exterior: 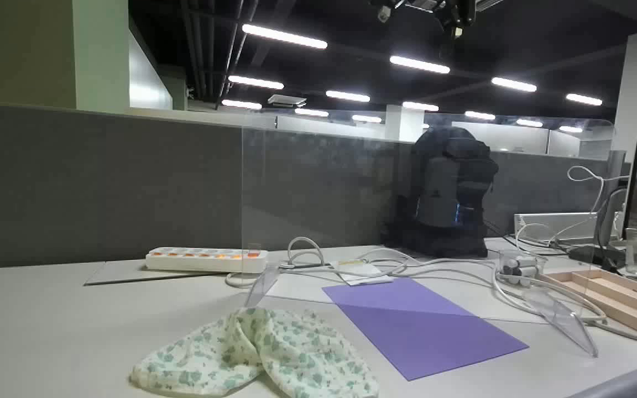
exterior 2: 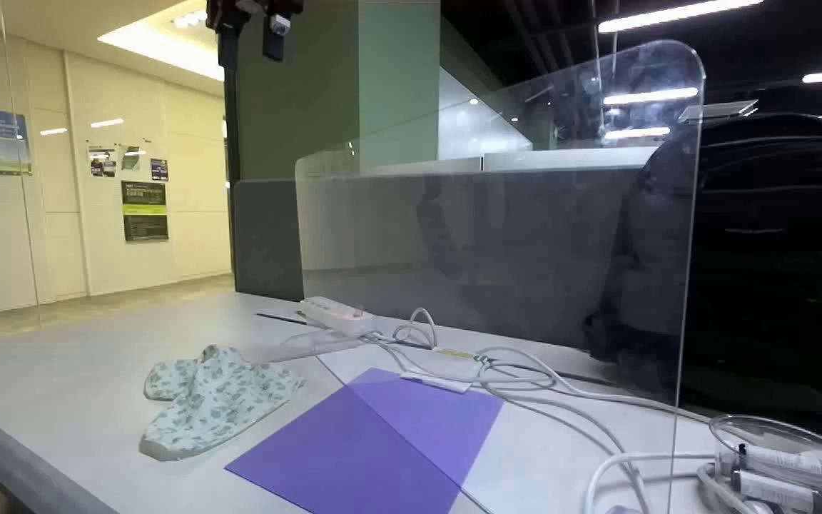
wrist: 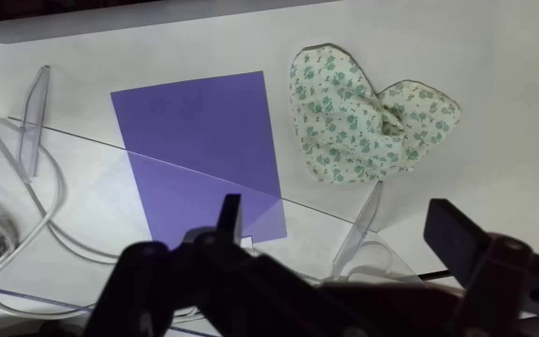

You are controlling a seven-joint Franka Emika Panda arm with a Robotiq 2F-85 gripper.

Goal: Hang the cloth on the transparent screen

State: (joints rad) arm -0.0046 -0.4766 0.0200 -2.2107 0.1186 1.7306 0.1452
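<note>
The cloth (exterior: 307,354) is white with a green leaf print. It lies crumpled on the table in both exterior views (exterior 2: 215,400), in front of the transparent screen (exterior: 324,188). The screen stands upright on two clear feet and also shows in an exterior view (exterior 2: 496,235). In the wrist view the cloth (wrist: 344,121) lies just beyond one clear foot (wrist: 358,229) of the screen. My gripper (wrist: 335,201) is open and empty, its fingers wide apart. It is high above the table, at the top edge in both exterior views (exterior 2: 250,57).
A purple sheet (exterior: 423,326) lies flat under the screen, beside the cloth. A white power strip (exterior: 208,260) and loose white cables (exterior: 440,262) lie behind. A black backpack (exterior: 451,188) stands at the grey partition. A wooden tray (exterior: 617,304) and a clear container (exterior: 517,265) are beside the screen.
</note>
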